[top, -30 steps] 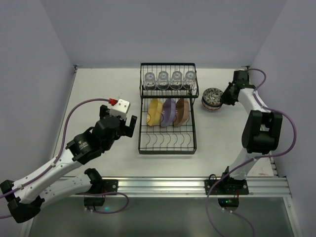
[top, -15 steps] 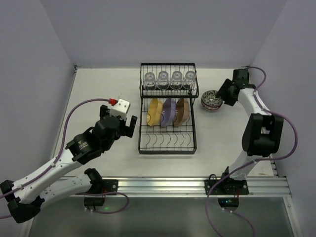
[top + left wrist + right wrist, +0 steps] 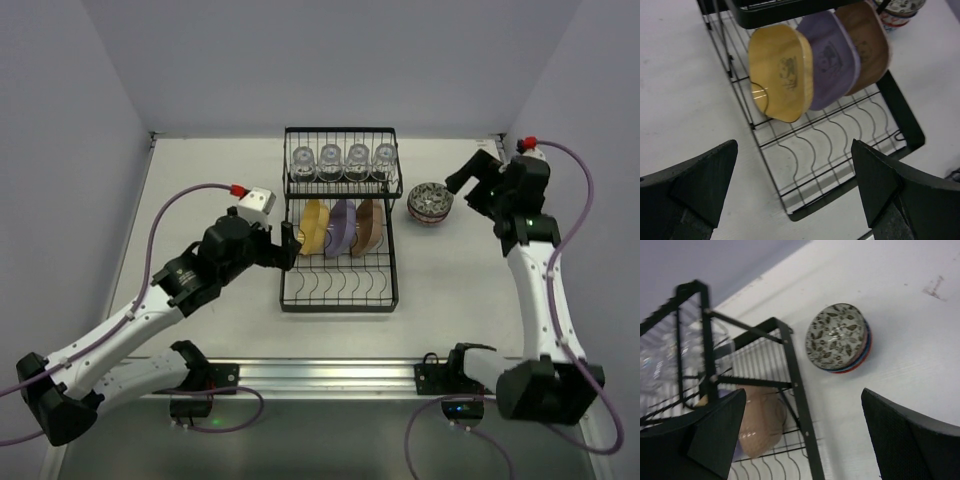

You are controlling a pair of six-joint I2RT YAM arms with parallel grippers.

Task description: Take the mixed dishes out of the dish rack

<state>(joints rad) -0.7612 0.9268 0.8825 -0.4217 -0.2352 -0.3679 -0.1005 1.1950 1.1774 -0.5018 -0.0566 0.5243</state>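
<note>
The black wire dish rack [image 3: 340, 290] stands mid-table. Several clear glasses [image 3: 343, 160] sit on its upper shelf. Yellow [image 3: 314, 227], purple [image 3: 343, 226] and brown [image 3: 369, 226] plates stand in its lower slots. A stack of patterned bowls [image 3: 430, 201] rests on the table right of the rack. My left gripper [image 3: 289, 248] is open at the rack's left edge, beside the yellow plate [image 3: 782, 70]. Right of the bowls [image 3: 837, 337], my right gripper [image 3: 466, 190] hangs open and apart from them, holding nothing.
Light walls close the table on the left, back and right. The front half of the rack's lower tier [image 3: 835, 150] holds only bare prongs. A metal rail [image 3: 330, 375] with both arm bases runs along the near edge.
My right gripper opened, let go of the bowl stack and drew back to the right. The left arm swung right, up to the rack's left side.
</note>
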